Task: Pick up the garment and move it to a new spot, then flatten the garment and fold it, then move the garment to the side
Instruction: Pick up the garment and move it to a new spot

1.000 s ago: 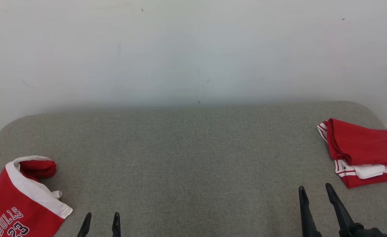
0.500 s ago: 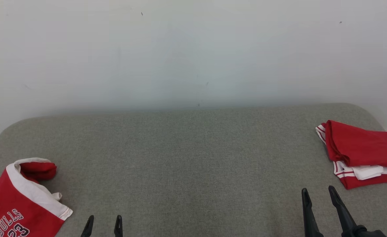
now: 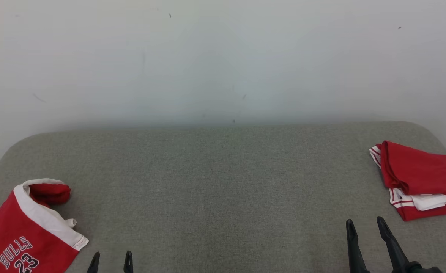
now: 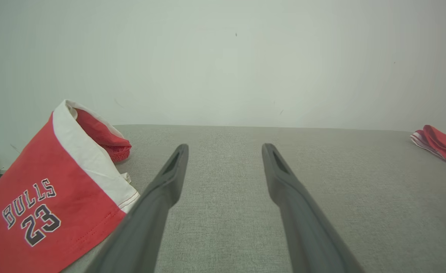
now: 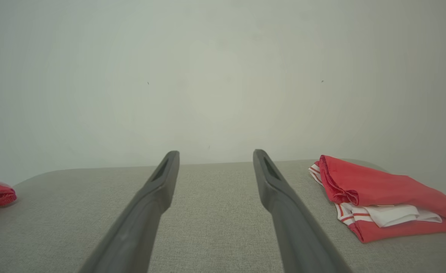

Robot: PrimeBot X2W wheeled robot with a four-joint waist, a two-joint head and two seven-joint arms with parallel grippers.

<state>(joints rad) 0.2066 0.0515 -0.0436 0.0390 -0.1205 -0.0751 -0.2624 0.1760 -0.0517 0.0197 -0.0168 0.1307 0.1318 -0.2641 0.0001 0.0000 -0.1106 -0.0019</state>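
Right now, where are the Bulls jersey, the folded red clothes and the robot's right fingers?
Bulls jersey [image 3: 12,227], head view, red front.
Folded red clothes [image 3: 424,170], head view, top red layer.
Right fingers [image 3: 393,244], head view, outer finger.

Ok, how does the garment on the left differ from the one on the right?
The left garment shows BULLS 23 lettering; the right garment shows none. The left lies loose, its white band curled over; the right sits folded in layers. Both are red and white.
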